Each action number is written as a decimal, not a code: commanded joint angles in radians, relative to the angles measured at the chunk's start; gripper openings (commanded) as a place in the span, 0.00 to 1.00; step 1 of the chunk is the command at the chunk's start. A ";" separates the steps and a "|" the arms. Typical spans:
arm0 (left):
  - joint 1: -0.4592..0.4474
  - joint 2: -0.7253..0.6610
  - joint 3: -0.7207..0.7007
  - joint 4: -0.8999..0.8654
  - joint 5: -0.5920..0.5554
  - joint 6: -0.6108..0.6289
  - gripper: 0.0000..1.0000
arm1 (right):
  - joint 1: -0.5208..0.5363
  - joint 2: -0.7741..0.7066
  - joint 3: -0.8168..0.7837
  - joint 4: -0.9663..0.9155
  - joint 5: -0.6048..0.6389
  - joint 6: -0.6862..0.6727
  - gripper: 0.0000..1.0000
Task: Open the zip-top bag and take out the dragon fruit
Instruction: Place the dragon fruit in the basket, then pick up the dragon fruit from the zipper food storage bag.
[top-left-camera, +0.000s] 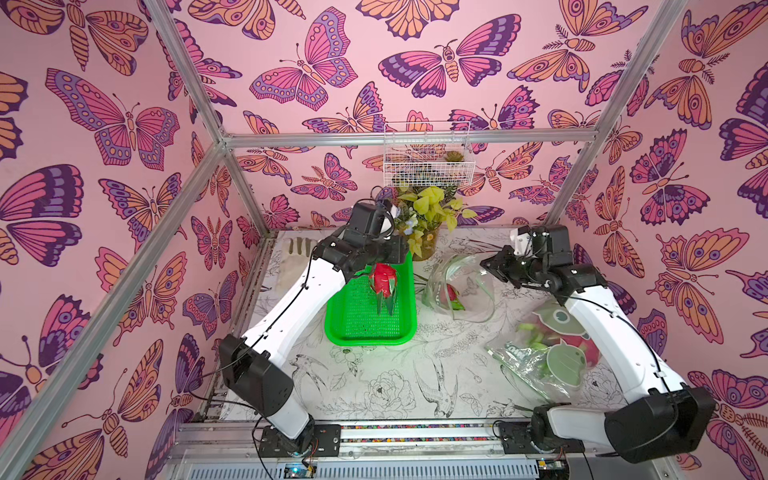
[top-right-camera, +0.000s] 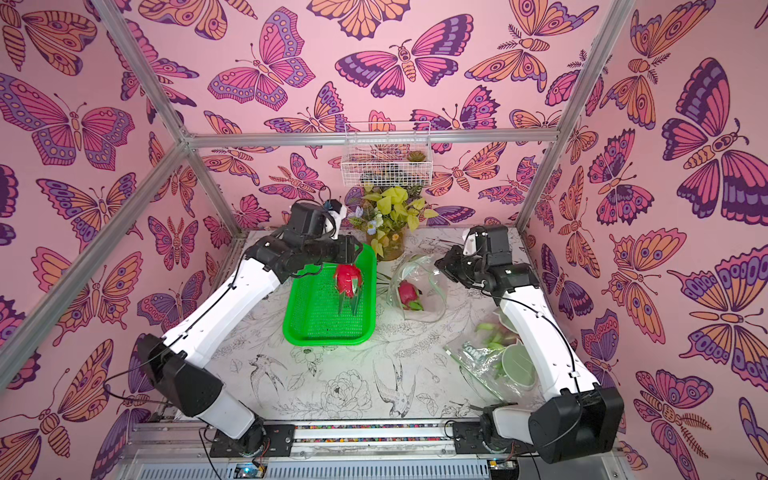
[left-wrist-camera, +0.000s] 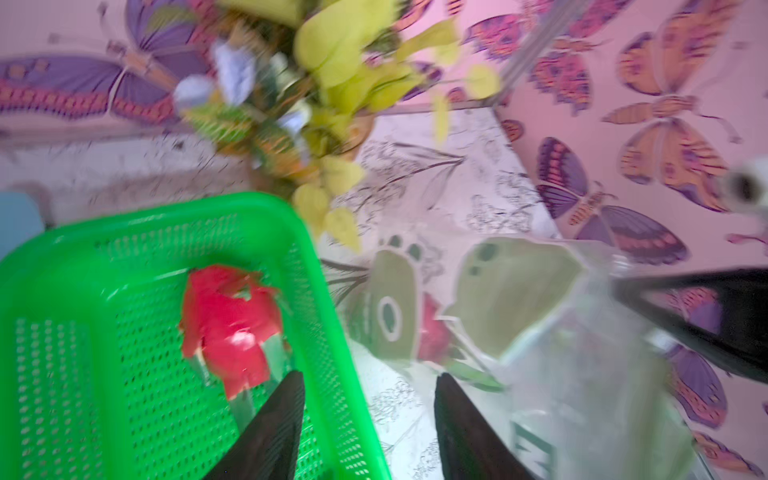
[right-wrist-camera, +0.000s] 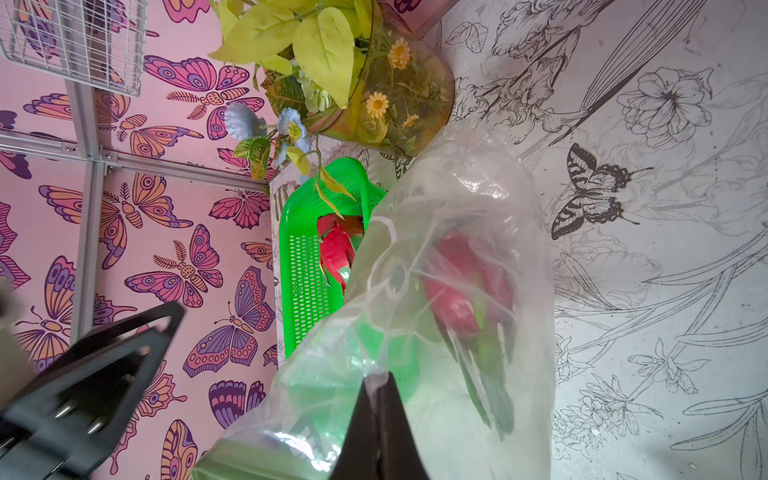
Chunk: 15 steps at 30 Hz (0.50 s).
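Observation:
A glossy red dragon fruit (top-left-camera: 383, 282) (left-wrist-camera: 232, 328) lies in the green basket (top-left-camera: 365, 338) (left-wrist-camera: 249, 203), touching no gripper. My left gripper (left-wrist-camera: 368, 376) hovers open and empty over the basket's right rim, one finger above the mesh and one above the table. Right of the basket a clear zip-top bag (top-left-camera: 461, 286) (right-wrist-camera: 457, 199) stands open with a second dragon fruit (top-left-camera: 451, 297) (right-wrist-camera: 457, 291) inside. My right gripper (top-left-camera: 488, 266) (right-wrist-camera: 380, 376) is shut on that bag's edge, holding it up.
Another printed plastic bag (top-left-camera: 540, 361) holding pink fruit (top-left-camera: 590, 349) lies at the front right, partly under my right arm. A vase of flowers (top-left-camera: 424, 224) stands at the back, just behind the basket. A white wire basket (top-left-camera: 428, 162) hangs on the back wall.

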 joint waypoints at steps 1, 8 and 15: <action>-0.100 -0.003 0.084 -0.085 -0.029 0.136 0.49 | 0.009 -0.003 0.013 0.023 0.004 0.020 0.00; -0.286 0.127 0.245 -0.132 -0.024 0.205 0.37 | 0.008 -0.004 -0.018 0.061 0.005 0.042 0.00; -0.345 0.287 0.312 -0.171 -0.045 0.182 0.17 | 0.008 -0.009 -0.020 0.070 0.010 0.051 0.00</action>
